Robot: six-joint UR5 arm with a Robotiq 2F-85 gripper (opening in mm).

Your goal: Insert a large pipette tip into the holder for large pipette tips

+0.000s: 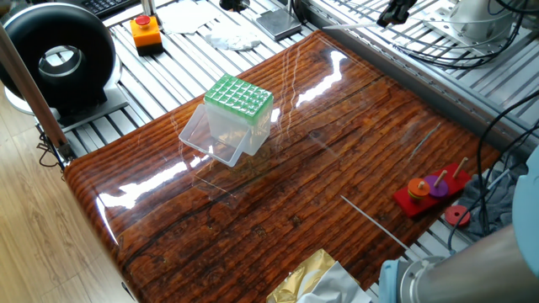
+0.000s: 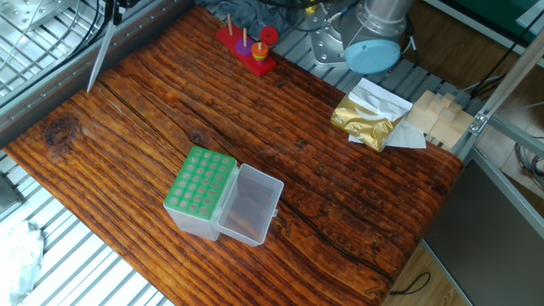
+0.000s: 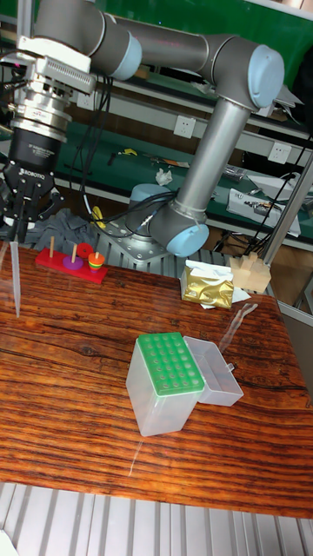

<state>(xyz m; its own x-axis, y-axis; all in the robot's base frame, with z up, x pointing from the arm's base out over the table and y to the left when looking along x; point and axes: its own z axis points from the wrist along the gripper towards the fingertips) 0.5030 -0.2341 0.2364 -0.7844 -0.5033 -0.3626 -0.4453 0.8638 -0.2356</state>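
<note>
The holder for large pipette tips (image 1: 239, 98) is a clear box with a green gridded rack (image 2: 200, 180) and stands mid-table (image 3: 169, 369). Its clear lid (image 2: 252, 204) hangs open at the side. My gripper (image 3: 16, 230) is high over the table's edge, far from the holder, near the red peg toy. It is shut on the top of a large pipette tip (image 3: 16, 278), a slim translucent tube pointing down. The other fixed view shows the tip (image 2: 100, 58) slanting below the gripper (image 2: 119, 10). In the one fixed view the gripper's dark body (image 1: 394, 12) and the tip show at the top edge.
A red peg toy with coloured rings (image 1: 428, 190) sits at the table edge (image 2: 246, 47). A gold foil bag (image 2: 365, 119) lies near the arm's base. A thin grey reflection (image 1: 375, 220) lies on the wood. An orange button box (image 1: 146, 32) stands beyond the table.
</note>
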